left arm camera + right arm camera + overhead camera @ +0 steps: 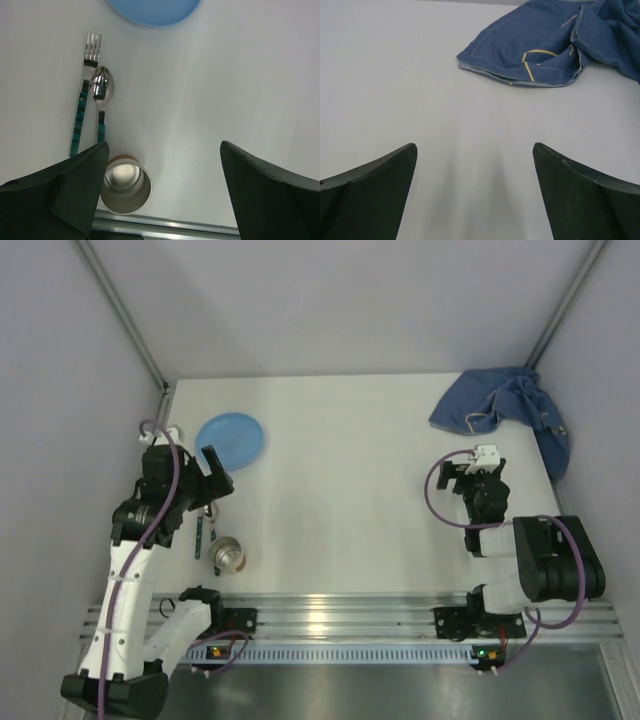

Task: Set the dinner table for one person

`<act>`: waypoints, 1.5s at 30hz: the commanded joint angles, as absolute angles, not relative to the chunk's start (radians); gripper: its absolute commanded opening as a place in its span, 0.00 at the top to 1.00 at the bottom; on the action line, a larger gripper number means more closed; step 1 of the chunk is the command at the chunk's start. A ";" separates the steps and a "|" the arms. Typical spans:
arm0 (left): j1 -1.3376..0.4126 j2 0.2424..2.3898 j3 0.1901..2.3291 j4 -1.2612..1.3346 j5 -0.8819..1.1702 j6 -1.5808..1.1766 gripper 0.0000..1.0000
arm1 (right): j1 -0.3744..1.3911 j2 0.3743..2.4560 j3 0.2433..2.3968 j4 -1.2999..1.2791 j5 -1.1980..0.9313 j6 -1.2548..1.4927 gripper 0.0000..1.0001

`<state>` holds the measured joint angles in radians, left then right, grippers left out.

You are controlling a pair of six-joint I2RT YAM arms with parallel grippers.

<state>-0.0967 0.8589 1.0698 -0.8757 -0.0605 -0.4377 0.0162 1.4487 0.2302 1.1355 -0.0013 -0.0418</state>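
Observation:
The white dinner table [350,470] holds a blue plate [230,438] at the far left, also at the top of the left wrist view [152,10]. A fork [85,95] and a spoon [101,95] with green handles lie side by side near the plate. A metal cup [229,557] stands upright by the rail, its open mouth facing the left wrist camera [125,190]. My left gripper [212,480] is open and empty above the table, right of the cutlery [164,150]. My right gripper [478,472] is open and empty over bare table [475,147].
A crumpled blue denim cloth [505,412] lies at the far right corner, ahead of the right gripper [545,45]. A ribbed aluminium rail [340,615] runs along the near edge. Grey walls enclose the back and sides.

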 commanded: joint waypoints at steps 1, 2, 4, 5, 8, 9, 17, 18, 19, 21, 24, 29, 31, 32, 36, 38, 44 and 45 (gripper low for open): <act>-0.110 0.833 1.120 -1.089 -0.229 -0.537 0.02 | 0.008 1.451 0.252 1.170 -0.009 -0.034 0.00; -0.110 0.830 1.109 -1.080 -0.165 -0.537 0.02 | 0.008 1.450 0.252 1.170 -0.009 -0.034 0.00; -0.110 0.812 1.072 -1.068 -0.017 -0.552 0.02 | 0.008 1.450 0.252 1.169 -0.009 -0.034 0.00; -0.110 0.804 1.063 -1.066 -0.005 -0.567 0.02 | 0.008 1.450 0.252 1.169 -0.009 -0.034 0.00; -0.110 0.779 1.051 -1.083 0.041 -0.577 0.02 | 0.008 1.450 0.252 1.170 -0.009 -0.034 0.00; -0.110 0.776 1.057 -1.104 0.041 -0.571 0.02 | 0.008 1.451 0.252 1.169 -0.009 -0.034 0.00; -0.113 0.752 1.095 -1.163 0.054 -0.515 0.02 | 0.008 1.450 0.252 1.170 -0.009 -0.034 0.00; -0.115 0.756 1.103 -1.169 0.051 -0.509 0.02 | 0.009 1.450 0.252 1.169 -0.009 -0.034 0.00; -0.117 0.759 1.103 -1.173 0.049 -0.506 0.02 | 0.008 1.450 0.252 1.169 -0.009 -0.034 0.00; -0.121 0.758 1.091 -1.170 0.043 -0.499 0.02 | 0.008 1.451 0.252 1.170 -0.009 -0.034 0.00; -0.123 0.767 1.062 -1.155 0.057 -0.495 0.02 | 0.009 1.450 0.252 1.170 -0.009 -0.034 0.00; -0.135 0.813 1.049 -1.131 0.045 -0.480 0.02 | 0.008 1.451 0.252 1.169 -0.009 -0.034 0.00; -0.138 0.828 1.054 -1.123 0.035 -0.474 0.02 | 0.008 1.450 0.252 1.169 -0.009 -0.034 0.00; -0.144 0.847 1.057 -1.120 0.038 -0.474 0.02 | 0.008 1.450 0.252 1.170 -0.009 -0.034 0.00; -0.155 0.885 1.062 -1.097 0.043 -0.469 0.02 | 0.008 1.450 0.252 1.169 -0.009 -0.034 0.00; -0.158 0.897 1.057 -1.077 0.038 -0.469 0.02 | 0.009 1.422 0.261 1.102 -0.040 -0.043 0.00; -0.158 0.949 1.054 -1.013 0.038 -0.472 0.02 | 0.020 1.181 0.869 0.067 0.239 0.145 0.00; -0.158 0.953 1.049 -0.999 0.038 -0.472 0.02 | 0.015 1.210 0.924 0.028 0.390 0.267 0.00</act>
<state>-0.1535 0.9443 1.0576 -1.0786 0.0399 -0.4839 0.0196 1.2701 0.7223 0.3908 0.0746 0.0460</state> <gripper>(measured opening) 0.983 0.996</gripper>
